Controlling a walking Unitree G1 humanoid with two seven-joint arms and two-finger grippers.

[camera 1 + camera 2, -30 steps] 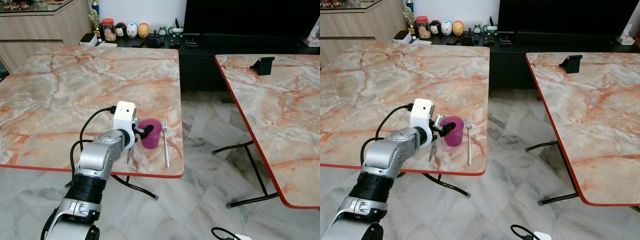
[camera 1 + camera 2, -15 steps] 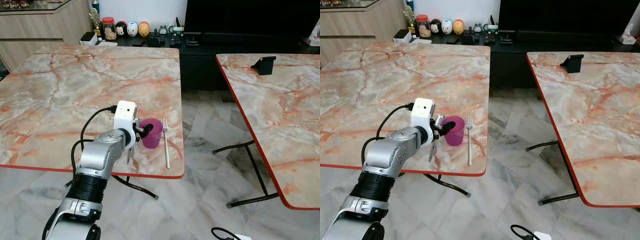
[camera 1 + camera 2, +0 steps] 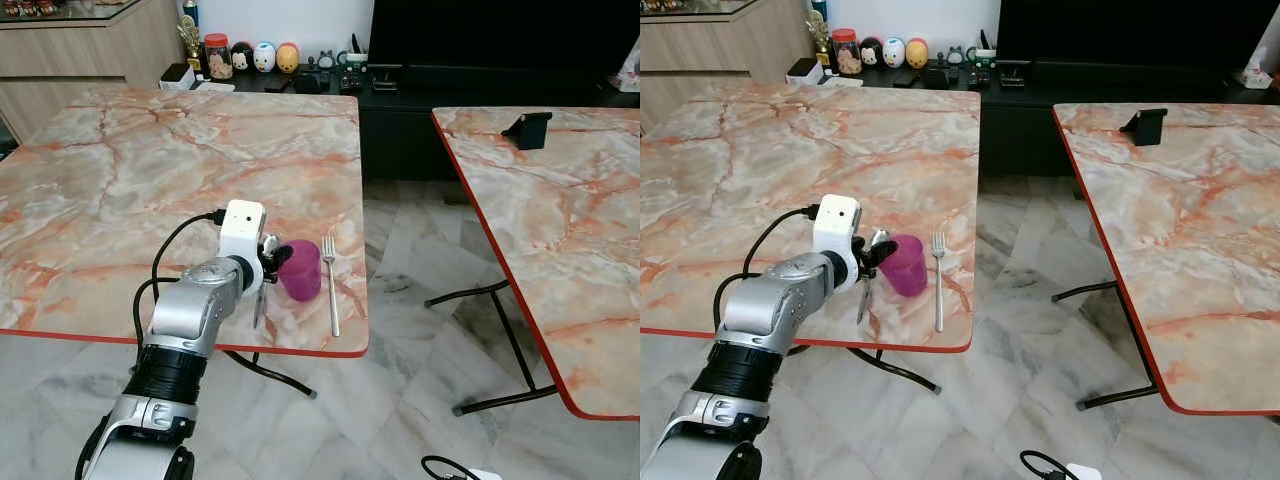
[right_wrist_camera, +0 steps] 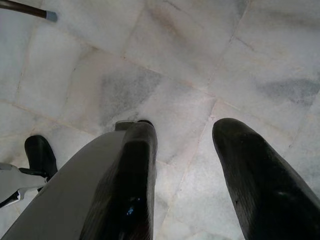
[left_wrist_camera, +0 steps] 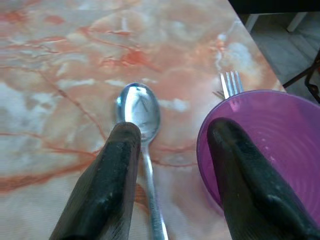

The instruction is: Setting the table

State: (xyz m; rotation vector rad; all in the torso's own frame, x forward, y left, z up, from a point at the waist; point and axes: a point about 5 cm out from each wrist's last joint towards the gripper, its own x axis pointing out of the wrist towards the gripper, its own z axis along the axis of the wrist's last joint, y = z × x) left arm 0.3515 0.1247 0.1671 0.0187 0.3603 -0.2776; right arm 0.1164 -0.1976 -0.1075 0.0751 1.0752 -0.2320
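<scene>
The left gripper [image 3: 272,256] reached over the near right part of the marble tabletop [image 3: 150,170], its two black fingers [image 5: 107,185] spread apart with nothing clamped between them. In the left wrist view one finger hung above the handle of a spoon [image 5: 140,125] lying on the tabletop, bowl pointing away from the wrist, and the other finger sat at the near rim of a purple cup [image 5: 270,135]; whether it touched the rim could not be told. The purple cup stood tilted near the tabletop's front edge, just beside the gripper, with a fork [image 3: 330,280] lying on its far side from the gripper, tines pointing toward the back of the tabletop. The spoon lay between the wrist and the cup. The right gripper [image 4: 182,165] hung low over the pale tiled floor [image 4: 200,65], its fingers parted and empty. A second marble tabletop [image 3: 560,230] stood well apart to the right, carrying a small black stand [image 3: 527,128] near its back edge.
</scene>
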